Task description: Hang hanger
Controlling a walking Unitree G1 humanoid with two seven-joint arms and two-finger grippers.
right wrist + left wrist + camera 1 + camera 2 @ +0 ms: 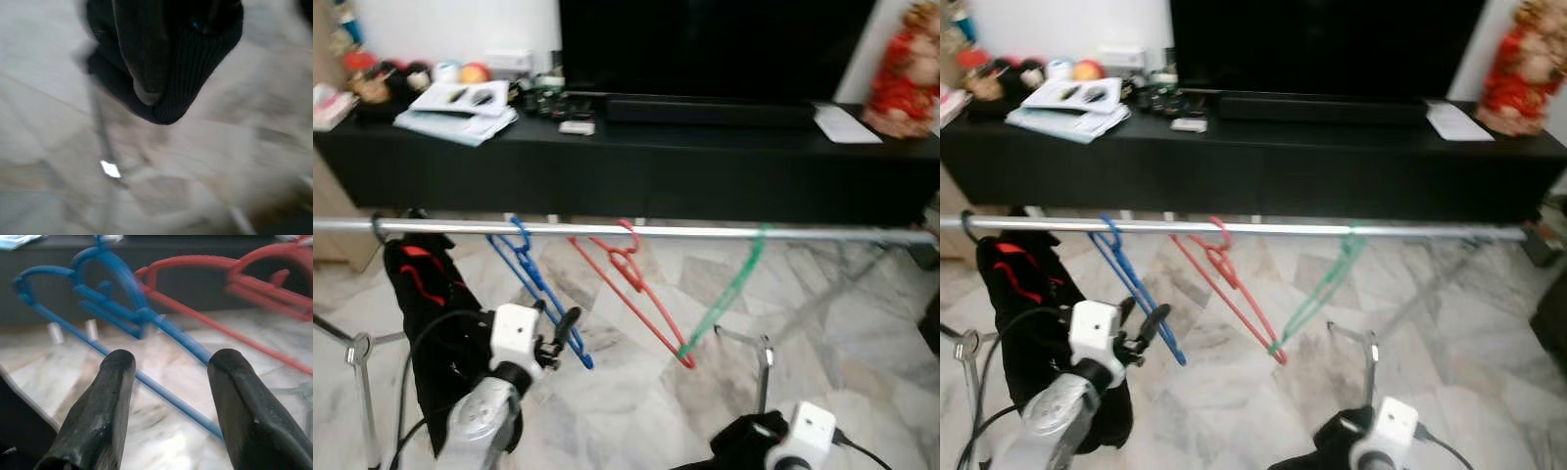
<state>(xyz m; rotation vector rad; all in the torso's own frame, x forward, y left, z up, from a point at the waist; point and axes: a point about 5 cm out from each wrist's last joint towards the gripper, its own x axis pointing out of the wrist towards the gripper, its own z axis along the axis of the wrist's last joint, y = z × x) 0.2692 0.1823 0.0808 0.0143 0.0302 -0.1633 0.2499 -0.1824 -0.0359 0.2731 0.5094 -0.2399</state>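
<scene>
Two black fingers (107,406) of my left gripper (570,328) stand well apart, holding nothing, with the lower bar of the blue hanger (533,277) running between them. That hanger is hooked on the rail (705,232), hanging down tilted toward my left arm, and the gripper sits at its low tip, well below the rail. I judge the hang not yet done, with the fingers open and not yet gripping. My worry is the approach: if a finger snags that thin bar as I move in, it could drag the hook off the rail or swing it into the red hanger (631,289) just beside it. Along the rail I count three hangers: blue, red, then green (734,289), and one black garment with red trim (426,304) at the rail's left end. My right gripper (156,63) is low, far below the rail, with a dark knitted cloth (205,54) around it; I cannot tell how its fingers stand. Behind the rail runs a black cabinet (636,166).
</scene>
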